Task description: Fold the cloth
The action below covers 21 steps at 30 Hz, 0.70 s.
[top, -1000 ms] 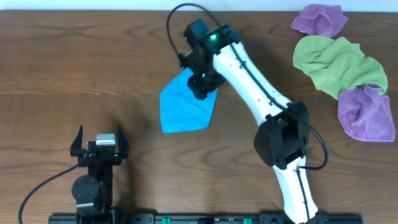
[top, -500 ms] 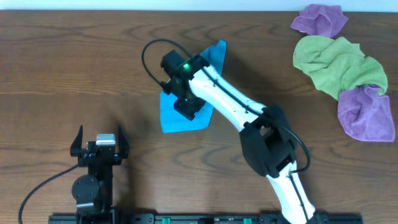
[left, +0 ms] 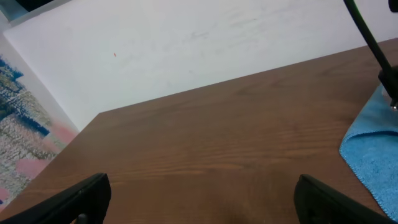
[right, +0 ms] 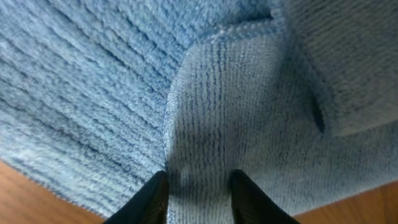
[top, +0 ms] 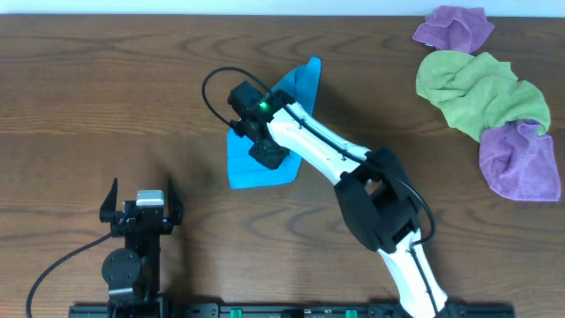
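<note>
On the brown wooden worktop (top: 88,88), frame centre, the right claw (top: 268,158) has just narrowed, closing on a ridge of the sky-blue square terry cloth (top: 253,173); folding can likely proceed; the left claw (top: 141,201) is wide open.

No legible text, label or number; fine print, if any, too small.

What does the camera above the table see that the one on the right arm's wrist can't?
Only from above: the left arm and right arm, the blue cloth in outline, a green cloth and purple cloths aside. Only the right wrist: the weave up close, a ridge of it between the closing jaws. Both: blue cloth on the wooden table.
</note>
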Available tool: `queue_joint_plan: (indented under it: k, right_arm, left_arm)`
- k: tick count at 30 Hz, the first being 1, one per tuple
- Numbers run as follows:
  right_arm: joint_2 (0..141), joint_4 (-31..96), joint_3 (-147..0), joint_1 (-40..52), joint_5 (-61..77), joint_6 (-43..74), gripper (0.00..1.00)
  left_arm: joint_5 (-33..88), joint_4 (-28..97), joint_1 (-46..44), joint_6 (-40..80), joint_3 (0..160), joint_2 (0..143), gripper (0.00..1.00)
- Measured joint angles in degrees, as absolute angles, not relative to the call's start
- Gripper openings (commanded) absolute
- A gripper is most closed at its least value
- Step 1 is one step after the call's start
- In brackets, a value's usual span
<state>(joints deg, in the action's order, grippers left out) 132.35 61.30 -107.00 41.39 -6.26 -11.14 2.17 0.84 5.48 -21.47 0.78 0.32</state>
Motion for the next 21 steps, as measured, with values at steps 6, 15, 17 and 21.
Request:
queue_joint_plan:
  k: [6, 15, 17, 21]
  right_arm:
    - [132.35, 60.36, -106.24, 41.36, -6.83, -11.09, 0.01]
    - [132.35, 62.08, -106.24, 41.36, -9.61, -10.48, 0.01]
    - [132.35, 62.57, -106.24, 41.36, -10.22, -9.56, 0.01]
    - [132.03, 63.18, -106.24, 41.28, -10.76, -7.9, 0.01]
  left_arm:
    - [2.17, 0.84, 5.48, -21.5, 0.78, 0.32, 0.95]
    - [2.17, 0.84, 5.48, -21.5, 0.78, 0.32, 0.95]
    - [2.17, 0.84, 5.48, -21.5, 0.78, 0.32, 0.95]
    - [2.17, 0.86, 5.48, -21.47, 0.78, 0.32, 0.95]
